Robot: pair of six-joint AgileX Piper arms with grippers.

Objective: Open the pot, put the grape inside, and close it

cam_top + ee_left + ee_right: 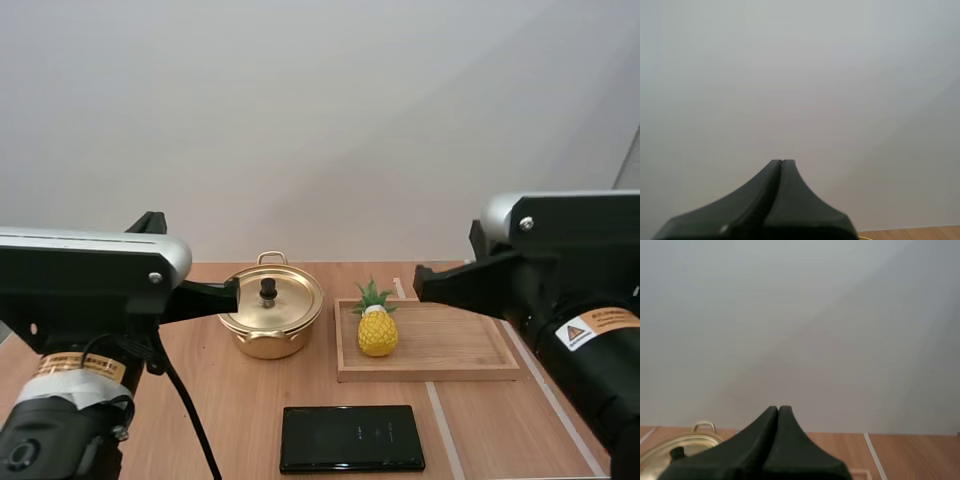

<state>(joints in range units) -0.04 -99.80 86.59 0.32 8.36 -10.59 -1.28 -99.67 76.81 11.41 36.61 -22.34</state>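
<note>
A gold pot [271, 318] stands on the wooden table with its lid [285, 300] on, black knob upright. To its right a small yellow pineapple [377, 326] stands at the left end of a wooden tray [450, 345]. My left gripper [235, 292] hovers shut just left of the pot's knob, raised above the table. My right gripper [418, 283] hangs shut above the tray's right half. In the left wrist view the fingers [781, 162] lie together as one dark wedge. The right wrist view shows the same wedge [778, 409], with the pot [695, 442] beyond it.
A flat black rectangular pack [352, 438] lies near the table's front edge, below the tray. White lines [440, 420] run across the tabletop to the right of the pack. A plain pale wall rises behind the table.
</note>
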